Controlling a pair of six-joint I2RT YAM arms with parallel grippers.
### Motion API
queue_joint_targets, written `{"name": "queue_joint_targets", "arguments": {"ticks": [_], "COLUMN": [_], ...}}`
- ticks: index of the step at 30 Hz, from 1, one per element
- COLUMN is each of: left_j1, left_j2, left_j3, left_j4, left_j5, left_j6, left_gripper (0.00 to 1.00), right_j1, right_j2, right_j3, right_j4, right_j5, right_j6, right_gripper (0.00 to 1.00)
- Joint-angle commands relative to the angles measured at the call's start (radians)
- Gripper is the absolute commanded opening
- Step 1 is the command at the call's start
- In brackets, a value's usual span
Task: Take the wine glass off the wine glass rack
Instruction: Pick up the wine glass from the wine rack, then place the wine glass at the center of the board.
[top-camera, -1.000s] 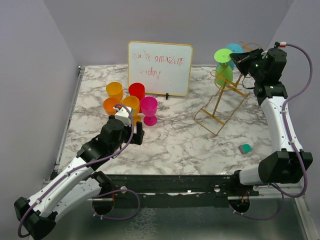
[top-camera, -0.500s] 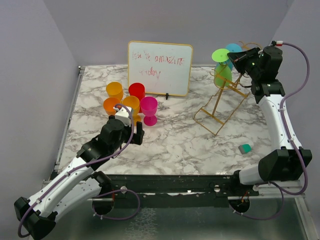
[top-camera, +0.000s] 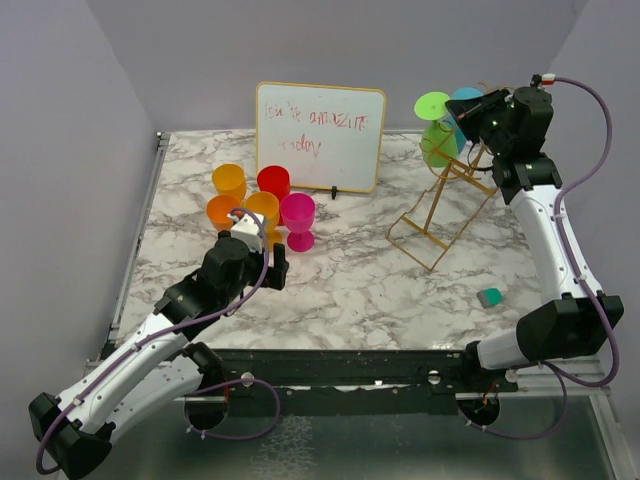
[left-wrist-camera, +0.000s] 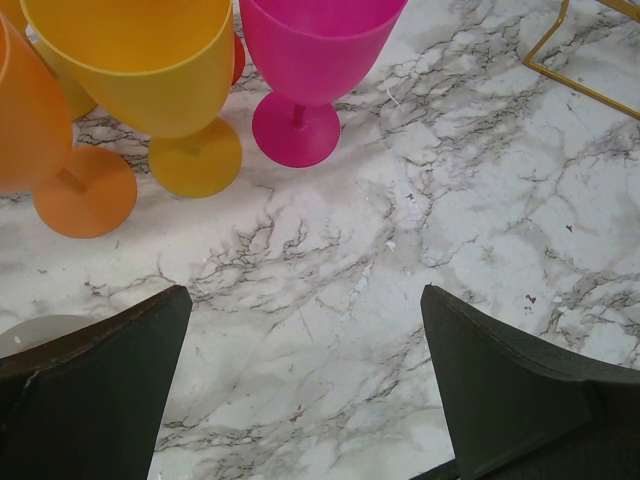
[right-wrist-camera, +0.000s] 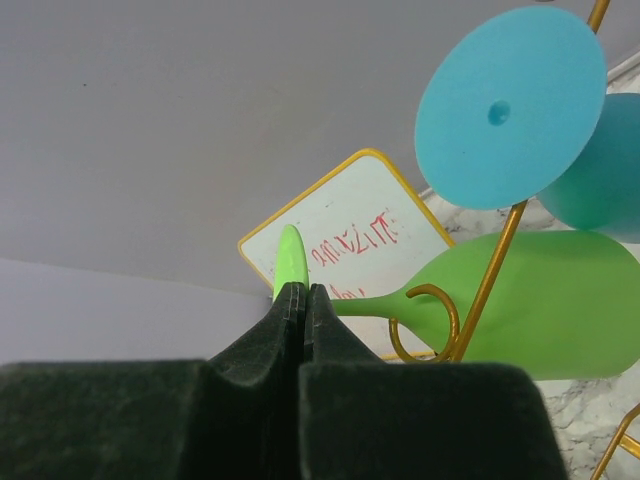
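Note:
The gold wire wine glass rack (top-camera: 440, 215) stands at the back right of the table. A green wine glass (top-camera: 440, 142) hangs upside down at the rack's top end, its stem by a curled gold end (right-wrist-camera: 425, 325). A blue wine glass (right-wrist-camera: 515, 105) hangs behind it. My right gripper (top-camera: 468, 112) is shut on the edge of the green glass's foot (right-wrist-camera: 290, 262), high at the rack's top. My left gripper (left-wrist-camera: 305, 340) is open and empty above the marble, just in front of the standing glasses.
A white dry-erase board (top-camera: 320, 135) with red writing stands at the back. Several plastic glasses, orange (top-camera: 222, 212), yellow (top-camera: 262, 210), red (top-camera: 273, 182) and pink (top-camera: 298, 215), stand left of centre. A small teal block (top-camera: 489, 296) lies at the right front.
My right gripper has moved up and to the left with the green glass's foot, and the green glass has shifted the same way along the rack's top. The left arm has not moved.

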Motion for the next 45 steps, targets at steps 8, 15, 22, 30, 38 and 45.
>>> {"name": "queue_joint_targets", "arguments": {"ticks": [8, 15, 22, 30, 38, 45], "left_j1": [0.003, 0.002, 0.002, 0.003, 0.002, 0.003], "left_j2": [0.006, 0.01, 0.008, 0.005, -0.031, -0.11], "left_j3": [0.008, 0.01, 0.009, 0.009, 0.005, 0.032], "left_j4": [0.022, 0.022, 0.022, 0.022, 0.022, 0.028], "left_j5": [0.024, 0.026, 0.025, 0.02, 0.006, 0.106], "left_j6": [0.011, 0.011, 0.011, 0.011, 0.004, -0.069], "left_gripper": [0.99, 0.99, 0.99, 0.99, 0.99, 0.99], "right_j1": [0.008, 0.008, 0.008, 0.011, 0.045, 0.144], "right_j2": [0.01, -0.004, 0.063, 0.041, -0.043, -0.138], "right_j3": [0.042, 0.04, 0.12, 0.087, 0.031, -0.069], "right_j4": [-0.003, 0.029, 0.055, 0.234, 0.16, 0.002], "right_j5": [-0.195, -0.318, -0.582, -0.818, -0.951, -0.969], "right_j6": [-0.046, -0.051, -0.055, -0.028, -0.179, -0.358], "right_gripper": [0.01, 0.01, 0.01, 0.01, 0.01, 0.01]}}
